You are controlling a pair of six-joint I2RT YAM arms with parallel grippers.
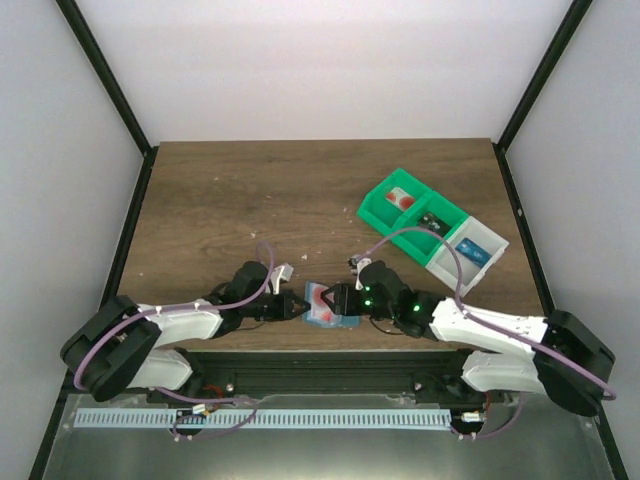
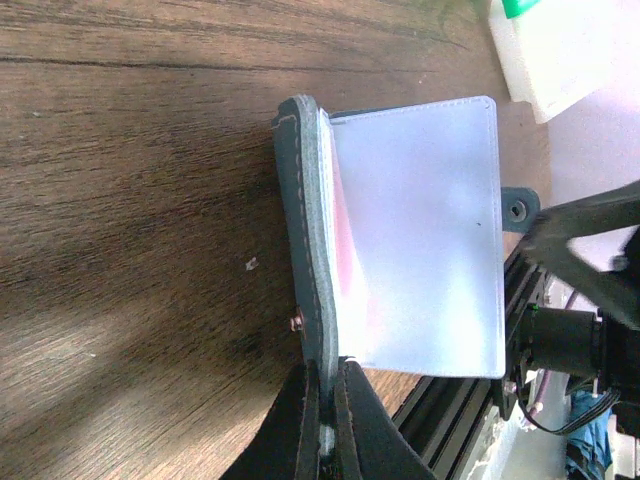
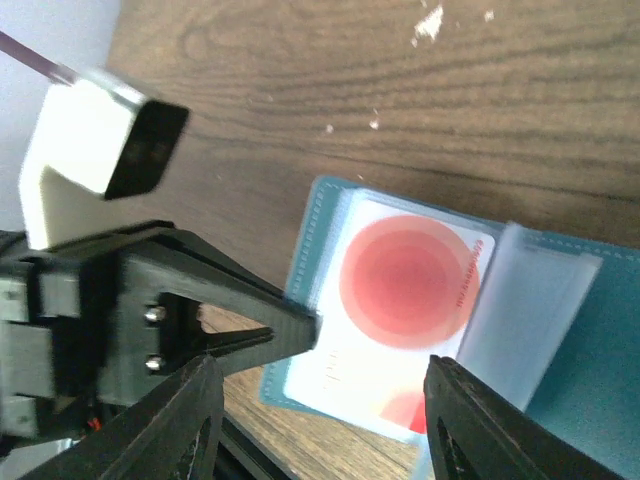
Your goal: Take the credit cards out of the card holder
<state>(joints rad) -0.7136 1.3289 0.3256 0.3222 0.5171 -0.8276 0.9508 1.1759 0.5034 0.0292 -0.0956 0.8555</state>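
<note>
**Card holder [image 1: 330,314] lying open at the near edge of the table [image 1: 250,200], between both grippers.**
We see its two halves spread left to right. The crease appears to run away from the arm bases, though the top view is too small to fix this. A clear sleeve [image 2: 420,230] stands up from it. The left gripper [image 2: 325,400] is clamped on the holder's left edge. The right gripper [image 3: 322,375] is spread wide over the white, red-circled credit card [image 3: 400,290], which lies lengthwise along the crease.

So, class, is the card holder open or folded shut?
Open: the card holder is spread, a red-circled card showing inside it.
</note>
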